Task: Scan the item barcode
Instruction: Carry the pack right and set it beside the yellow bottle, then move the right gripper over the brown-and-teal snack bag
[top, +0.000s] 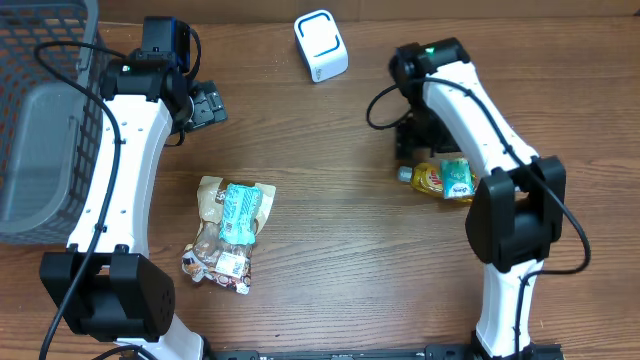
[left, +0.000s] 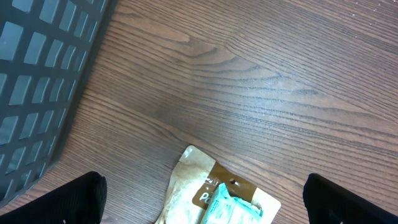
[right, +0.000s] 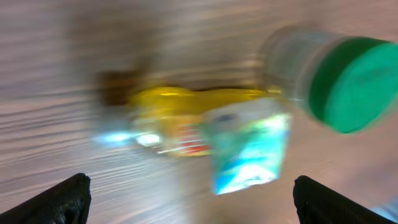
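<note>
A yellow bottle (top: 430, 180) lies on the table at the right with a teal packet (top: 459, 178) against it. My right gripper (top: 415, 135) hangs just behind them, open and empty. The right wrist view is blurred: yellow bottle (right: 186, 102), teal packet (right: 249, 149), and a clear container with a green cap (right: 351, 84), with the right gripper (right: 199, 199) spread wide over them. The white scanner (top: 320, 45) stands at the back centre. My left gripper (top: 205, 105) is open at the back left; the left gripper (left: 202, 199) holds nothing.
A tan snack bag (top: 222, 235) with a teal packet (top: 238, 210) on it lies left of centre; its top edge shows as the snack bag (left: 186, 186). A grey basket (top: 40, 120) fills the far left, seen as a basket wall (left: 37, 81).
</note>
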